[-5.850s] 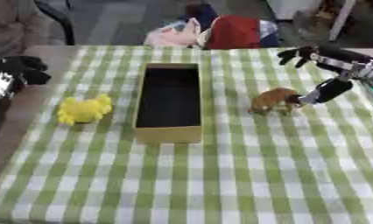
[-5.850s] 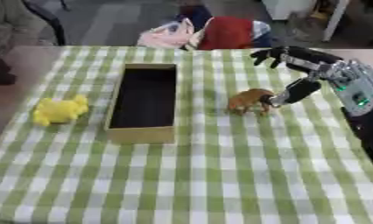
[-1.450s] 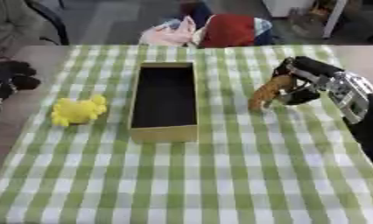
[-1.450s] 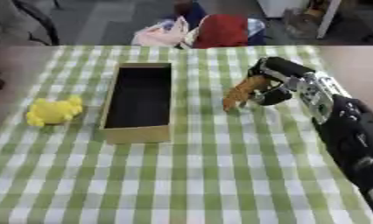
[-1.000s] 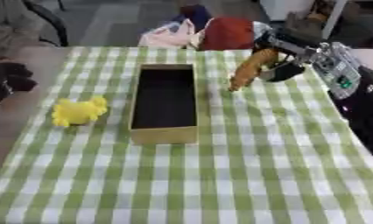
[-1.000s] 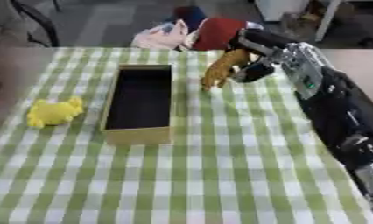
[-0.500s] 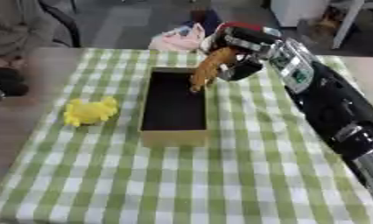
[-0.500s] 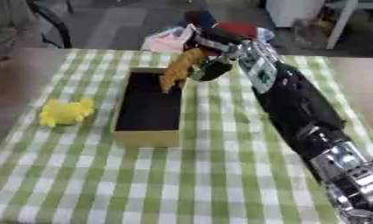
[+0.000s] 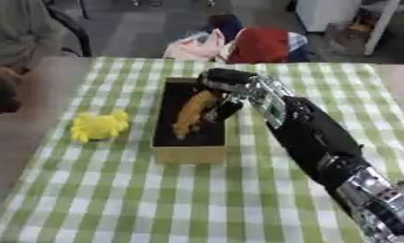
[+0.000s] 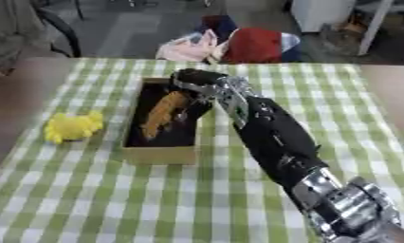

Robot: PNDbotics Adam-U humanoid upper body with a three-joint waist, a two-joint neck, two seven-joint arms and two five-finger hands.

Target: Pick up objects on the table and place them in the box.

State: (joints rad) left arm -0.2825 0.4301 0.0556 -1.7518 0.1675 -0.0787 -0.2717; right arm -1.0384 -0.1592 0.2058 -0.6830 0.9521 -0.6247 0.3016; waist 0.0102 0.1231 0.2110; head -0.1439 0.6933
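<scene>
Reaching leftward over the box (image 9: 188, 154), right hand (image 9: 228, 86) curled around the brown toy (image 9: 194, 113), arm outstretched.

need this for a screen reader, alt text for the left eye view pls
The robot's right hand holds a brown toy animal over the open box on a green checked tablecloth. A yellow toy lies left of the box.

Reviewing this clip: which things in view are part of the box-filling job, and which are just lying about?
Part of the job:
- box, open-topped, on the checked cloth
- brown toy, held over the box by the right hand
- yellow toy, on the cloth to the box's left

Lying about:
- red, pink and blue bundle beyond the table's far edge
- checked tablecloth
</scene>
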